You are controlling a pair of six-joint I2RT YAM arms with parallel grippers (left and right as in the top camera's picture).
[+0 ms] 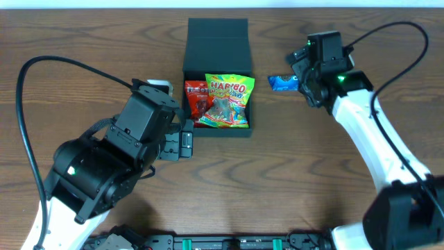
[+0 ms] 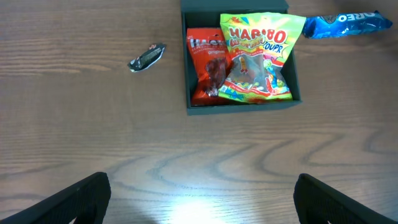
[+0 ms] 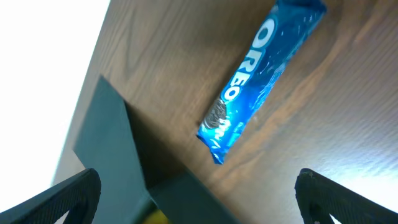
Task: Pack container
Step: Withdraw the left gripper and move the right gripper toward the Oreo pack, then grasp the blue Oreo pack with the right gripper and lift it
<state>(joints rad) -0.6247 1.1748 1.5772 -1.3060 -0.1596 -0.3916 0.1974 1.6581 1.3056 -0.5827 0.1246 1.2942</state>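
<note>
Container (image 1: 217,35) open near far edge of table (image 1: 298,180), gummy bag (image 1: 225,101) and red packet (image 1: 195,97) inside.
Left gripper (image 2: 202,186) spread wide, empty, near its front; right gripper (image 3: 198,180) likewise released above blue cookie packet (image 3: 261,74) beside it.

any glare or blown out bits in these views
Overhead: even light, no strong glare on the table; left wrist: a pale sheen on it near the bottom edge, the container still clear; right wrist: top left corner blown out white, oreo pack sharp.
</note>
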